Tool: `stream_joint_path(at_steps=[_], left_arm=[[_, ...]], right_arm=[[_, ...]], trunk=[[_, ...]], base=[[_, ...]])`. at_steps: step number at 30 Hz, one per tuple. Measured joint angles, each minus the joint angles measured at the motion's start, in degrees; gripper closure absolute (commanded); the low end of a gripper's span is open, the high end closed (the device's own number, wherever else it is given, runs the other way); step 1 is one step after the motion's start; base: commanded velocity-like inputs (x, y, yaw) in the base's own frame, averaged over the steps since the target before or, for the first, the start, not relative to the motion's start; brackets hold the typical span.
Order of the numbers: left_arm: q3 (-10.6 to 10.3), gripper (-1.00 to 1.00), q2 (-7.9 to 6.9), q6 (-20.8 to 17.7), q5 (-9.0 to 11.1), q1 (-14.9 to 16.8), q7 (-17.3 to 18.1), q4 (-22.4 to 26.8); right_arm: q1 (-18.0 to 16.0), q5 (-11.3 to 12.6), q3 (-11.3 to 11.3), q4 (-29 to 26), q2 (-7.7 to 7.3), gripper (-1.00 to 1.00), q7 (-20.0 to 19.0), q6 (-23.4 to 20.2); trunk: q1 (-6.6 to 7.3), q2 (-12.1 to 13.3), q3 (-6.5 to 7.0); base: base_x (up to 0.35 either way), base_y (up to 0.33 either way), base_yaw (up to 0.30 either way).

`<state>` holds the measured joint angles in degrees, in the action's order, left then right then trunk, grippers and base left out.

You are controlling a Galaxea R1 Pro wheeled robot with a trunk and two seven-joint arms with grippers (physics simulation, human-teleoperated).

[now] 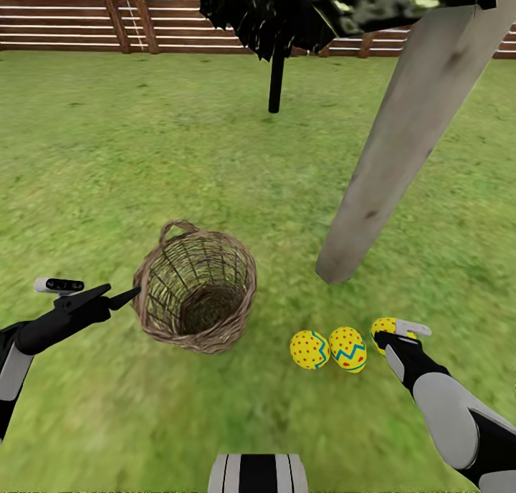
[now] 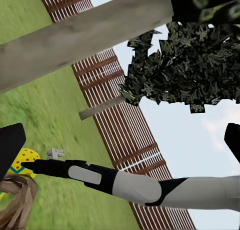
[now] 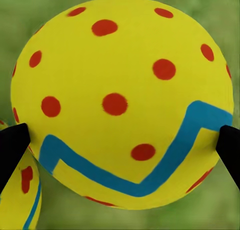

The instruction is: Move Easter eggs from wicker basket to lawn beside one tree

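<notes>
Eggs: three; basket: one

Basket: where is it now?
In the head view, the basket stands on the lawn left of centre, beside the left claw, with the three eggs to its right.

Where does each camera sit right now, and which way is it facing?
Head view: on the head, looking down over lawn, wicker basket, tree, three Easter eggs; both arms show.
Left wrist view: by the left gripper at the basket, facing the fence; right arm shows.
Right wrist view: above the right gripper, facing its egg; fingertips show.
Shared: that egg.
</notes>
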<state>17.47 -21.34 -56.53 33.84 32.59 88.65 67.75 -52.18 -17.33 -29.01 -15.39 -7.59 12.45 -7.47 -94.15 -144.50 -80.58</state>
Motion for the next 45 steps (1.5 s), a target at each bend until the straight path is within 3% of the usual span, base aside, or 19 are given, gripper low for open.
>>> stream_joint_path(at_steps=[25,40,45], left_arm=[[0.03,-1.00,0.00,0.00,0.01,0.00,0.00,-0.04],[0.06,-1.00,-0.09,-0.07,0.10,0.00,0.06,-0.81],[0.08,-1.00,-0.08,-0.08,0.09,0.01,0.09,-0.56]], right_arm=[[0.00,0.00,0.00,-0.03,0.00,1.00,0.09,-0.08],[-0.01,-0.01,-0.04,-0.09,-0.06,1.00,0.17,-0.17],[-0.05,-0.47,0.21,-0.46,0.00,1.00,0.42,-0.20]], trunk=[[-0.64,-0.34,-5.54],[-0.64,-0.34,-5.55],[-0.75,-0.41,-6.64]], base=[[0.000,0.000,0.000],[0.089,-0.012,0.000],[0.000,0.000,0.000]])
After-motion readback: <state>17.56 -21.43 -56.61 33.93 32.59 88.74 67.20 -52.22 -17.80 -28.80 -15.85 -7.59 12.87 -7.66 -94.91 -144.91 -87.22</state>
